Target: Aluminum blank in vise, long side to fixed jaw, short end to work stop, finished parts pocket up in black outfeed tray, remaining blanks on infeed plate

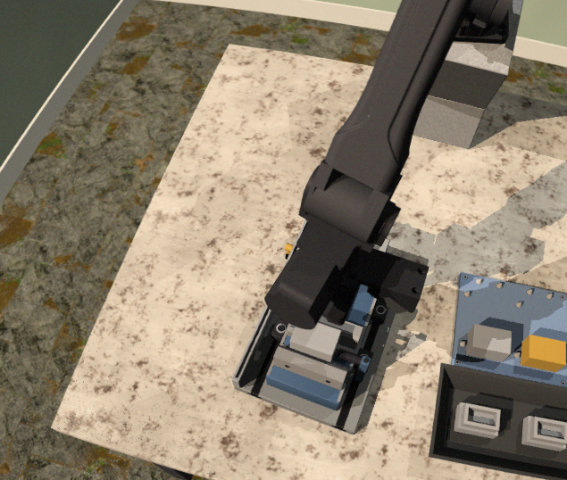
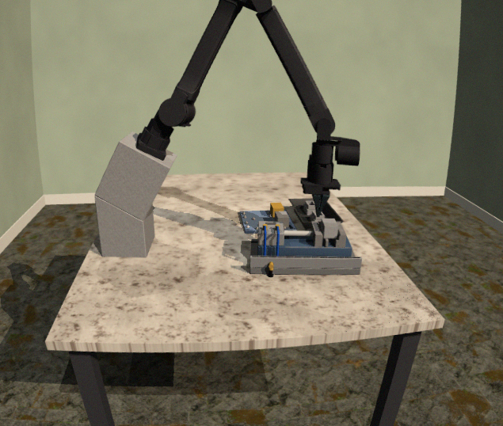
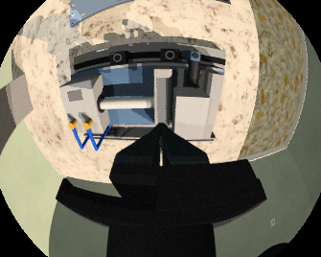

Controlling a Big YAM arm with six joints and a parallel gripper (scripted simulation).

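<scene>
Toward 6 o'clock of center in the top view, a gray blank (image 1: 314, 340) (image 2: 329, 228) (image 3: 192, 115) is seated between the jaws of the vise (image 1: 299, 409) (image 2: 305, 264), with the fixed jaw (image 1: 308, 367) (image 3: 217, 103) at its 7 o'clock side. The work stop (image 1: 351, 356) (image 3: 194, 73) is set near its short end, at 4 o'clock; whether either is touched cannot be told. Above the vise, the gripper (image 2: 318, 214) (image 3: 161, 128) is held point-down, its fingers pressed together with nothing pinched.

At 3 o'clock from the vise, the infeed plate (image 1: 496, 293) (image 2: 251, 217) (image 3: 92, 11) is seen. On its 6 o'clock half, a second gray blank (image 1: 489, 341) (image 2: 282, 218) is laid, with a yellow brass blank (image 1: 544, 351) (image 2: 276, 208) apart from it at 3 o'clock. At 4 o'clock from the vise, the black outfeed tray (image 1: 442, 412) is placed, and by it two finished parts are held side by side, apart, pockets up: one (image 1: 478, 429) toward 9 o'clock, the other (image 1: 544, 439) toward 3 o'clock.
</scene>
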